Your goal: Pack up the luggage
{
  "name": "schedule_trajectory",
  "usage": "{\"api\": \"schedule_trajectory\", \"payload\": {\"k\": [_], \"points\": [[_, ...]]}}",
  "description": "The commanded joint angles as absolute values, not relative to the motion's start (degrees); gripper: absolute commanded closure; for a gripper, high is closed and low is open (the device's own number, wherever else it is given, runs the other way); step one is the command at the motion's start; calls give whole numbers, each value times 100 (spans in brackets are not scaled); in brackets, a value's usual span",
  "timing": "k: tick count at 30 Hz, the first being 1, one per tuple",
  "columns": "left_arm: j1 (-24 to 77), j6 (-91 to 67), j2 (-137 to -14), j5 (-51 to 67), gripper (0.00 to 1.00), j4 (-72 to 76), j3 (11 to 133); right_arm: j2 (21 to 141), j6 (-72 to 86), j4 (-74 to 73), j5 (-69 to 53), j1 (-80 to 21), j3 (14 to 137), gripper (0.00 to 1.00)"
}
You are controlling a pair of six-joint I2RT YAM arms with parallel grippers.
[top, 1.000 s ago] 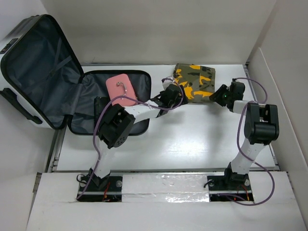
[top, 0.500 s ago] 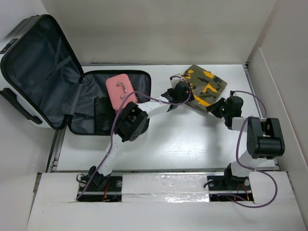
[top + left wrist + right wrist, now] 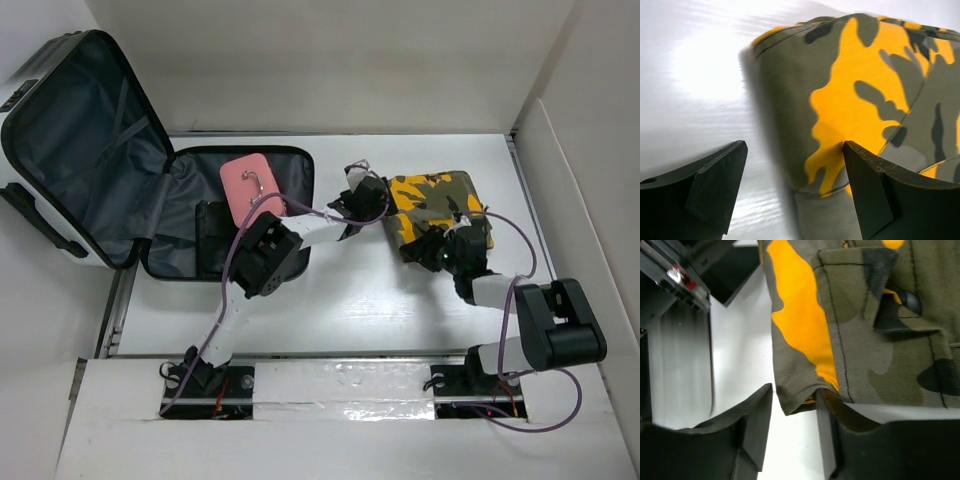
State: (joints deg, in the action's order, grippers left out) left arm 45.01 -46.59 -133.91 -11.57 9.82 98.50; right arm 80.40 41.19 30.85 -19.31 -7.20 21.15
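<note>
The luggage [image 3: 85,140] lies open at the left, with its ribbed shell lid raised and its dark lined base [image 3: 185,180] on the table. A folded camouflage garment [image 3: 435,203], olive with orange patches, lies right of centre. My left gripper [image 3: 372,205] is at the garment's left edge. Its jaws are open [image 3: 795,150] around a corner of the garment [image 3: 850,100], and the right finger [image 3: 875,190] touches the cloth. My right gripper [image 3: 430,250] is at the garment's near edge, and its jaws [image 3: 794,395] are open around a corner of the garment [image 3: 805,330].
A small pink case [image 3: 255,188] and a flat black pouch [image 3: 212,235] lie in the suitcase base. White walls enclose the table at the back and right [image 3: 570,180]. Purple cables loop from both arms.
The garment has slid toward the near side and turned, following my right gripper, which moved near and left. My left gripper moved down at the garment's left edge.
</note>
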Motion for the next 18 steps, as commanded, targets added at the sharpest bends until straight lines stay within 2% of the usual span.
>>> {"api": "schedule_trajectory", "payload": {"k": [1, 3, 5, 11, 18], "points": [[4692, -4798, -12789, -1631, 25, 915, 9414, 7841, 3991, 3499, -1811, -729, 2180, 49], [4834, -4887, -12665, -1934, 26, 695, 9273, 7690, 3885, 3227, -1635, -729, 2241, 41], [4956, -4939, -12639, -1995, 25, 660, 9220, 7428, 3780, 3121, -1591, -729, 2294, 38], [4957, -5229, -12972, -1627, 17, 695, 9596, 6286, 3516, 2497, -1319, -782, 2259, 37], [4957, -5625, -13762, -1441, 19, 484, 10370, 4942, 3252, 1680, -1081, -782, 2373, 37]]}}
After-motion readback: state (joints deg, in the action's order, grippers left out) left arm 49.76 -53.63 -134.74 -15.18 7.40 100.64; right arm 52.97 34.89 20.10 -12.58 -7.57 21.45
